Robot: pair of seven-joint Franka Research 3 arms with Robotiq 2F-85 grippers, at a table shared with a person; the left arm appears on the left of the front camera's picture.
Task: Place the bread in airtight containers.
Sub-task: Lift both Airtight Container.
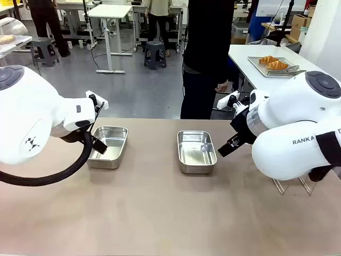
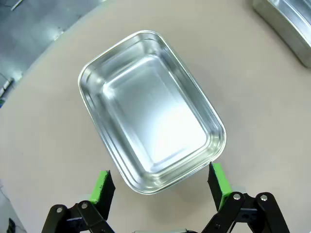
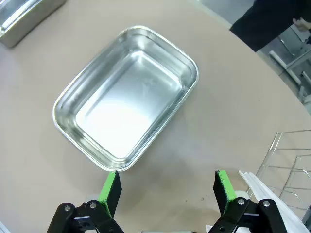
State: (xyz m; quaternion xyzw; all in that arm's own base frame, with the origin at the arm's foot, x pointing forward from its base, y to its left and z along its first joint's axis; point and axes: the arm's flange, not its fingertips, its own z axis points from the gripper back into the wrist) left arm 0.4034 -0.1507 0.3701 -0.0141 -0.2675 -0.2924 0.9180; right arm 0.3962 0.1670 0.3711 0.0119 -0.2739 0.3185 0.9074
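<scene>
Two empty steel pans rest on the tan table, one on the left (image 1: 109, 145) and one in the middle (image 1: 196, 151). My left gripper (image 1: 99, 144) hovers open over the left pan (image 2: 150, 111), its green pads (image 2: 103, 185) straddling the pan's near end. To the right of the middle pan (image 3: 126, 97), my right gripper (image 1: 229, 145) is also open and holds nothing. In the right wrist view, one pad (image 3: 111, 188) sits by the pan's near corner. Two croissants (image 1: 273, 63) lie on a metal tray on another table at the back right. White lids are partly in sight in a wire rack at the right.
A person in dark clothes (image 1: 208, 53) stands at the table's far edge. A wire rack (image 1: 290, 185) stands at the right, close to my right arm, and appears in the right wrist view (image 3: 291, 162). Bare tabletop (image 1: 160, 213) spans the front.
</scene>
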